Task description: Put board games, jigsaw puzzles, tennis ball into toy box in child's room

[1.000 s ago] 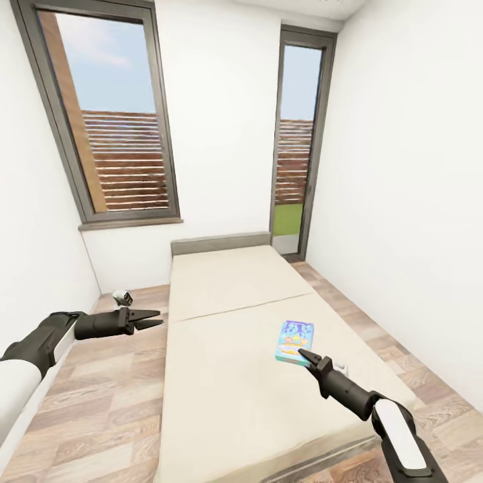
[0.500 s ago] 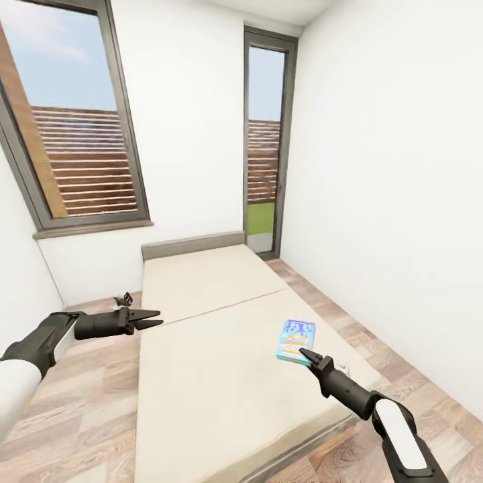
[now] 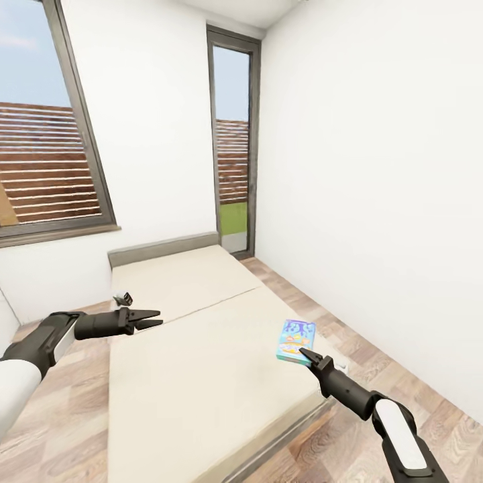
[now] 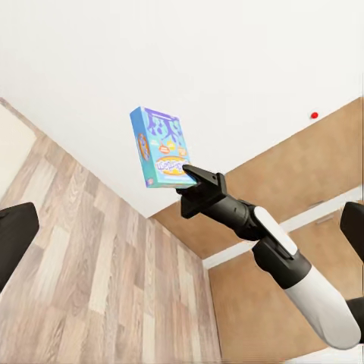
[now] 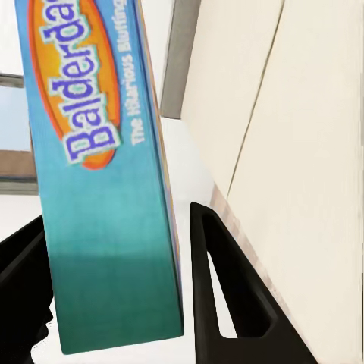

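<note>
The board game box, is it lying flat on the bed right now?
No, the left wrist view shows the board game box held up in the air at the tip of the right gripper, clear of any surface.

Blue board game (image 3: 295, 341) with orange and white lid art, lettered "Balderda…" on its edge, held off the mattress between the right gripper's (image 3: 303, 353) jaws, low beige two-part bed (image 3: 201, 362) with grey headboard below it
</note>
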`<state>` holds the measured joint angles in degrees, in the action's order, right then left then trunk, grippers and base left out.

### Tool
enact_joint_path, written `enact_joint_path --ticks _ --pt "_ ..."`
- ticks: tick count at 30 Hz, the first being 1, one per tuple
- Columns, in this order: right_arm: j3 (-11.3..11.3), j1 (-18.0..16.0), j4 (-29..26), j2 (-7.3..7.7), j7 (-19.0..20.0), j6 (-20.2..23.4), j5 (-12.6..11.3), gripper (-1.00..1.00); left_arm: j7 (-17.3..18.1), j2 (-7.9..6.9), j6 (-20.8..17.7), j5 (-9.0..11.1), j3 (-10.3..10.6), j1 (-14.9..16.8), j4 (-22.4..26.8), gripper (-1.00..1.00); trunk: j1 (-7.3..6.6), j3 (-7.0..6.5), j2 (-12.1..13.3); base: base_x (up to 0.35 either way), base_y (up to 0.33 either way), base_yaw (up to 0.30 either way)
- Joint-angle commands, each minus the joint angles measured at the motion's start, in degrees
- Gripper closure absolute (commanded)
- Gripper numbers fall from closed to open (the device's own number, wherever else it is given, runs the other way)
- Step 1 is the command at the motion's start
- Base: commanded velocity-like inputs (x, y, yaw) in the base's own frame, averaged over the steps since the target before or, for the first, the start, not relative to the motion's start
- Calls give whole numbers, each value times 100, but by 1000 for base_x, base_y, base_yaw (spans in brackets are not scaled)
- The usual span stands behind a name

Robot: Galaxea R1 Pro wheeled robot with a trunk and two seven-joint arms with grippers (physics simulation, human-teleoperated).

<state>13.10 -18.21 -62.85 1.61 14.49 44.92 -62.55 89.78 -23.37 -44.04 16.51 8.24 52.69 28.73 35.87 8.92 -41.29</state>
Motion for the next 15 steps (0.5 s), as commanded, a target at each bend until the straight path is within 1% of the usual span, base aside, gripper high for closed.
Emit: enact_joint_path --ticks 1,15 --pt "14 -7 1 -3 27 35 -12 100 22 -9 -61 25 37 5 1 -100 2 9 -8 0 0 -280" --pt "10 1 1 -3 24 30 -9 100 22 -13 -61 27 42 5 1 -100 2 9 -8 0 0 -280"
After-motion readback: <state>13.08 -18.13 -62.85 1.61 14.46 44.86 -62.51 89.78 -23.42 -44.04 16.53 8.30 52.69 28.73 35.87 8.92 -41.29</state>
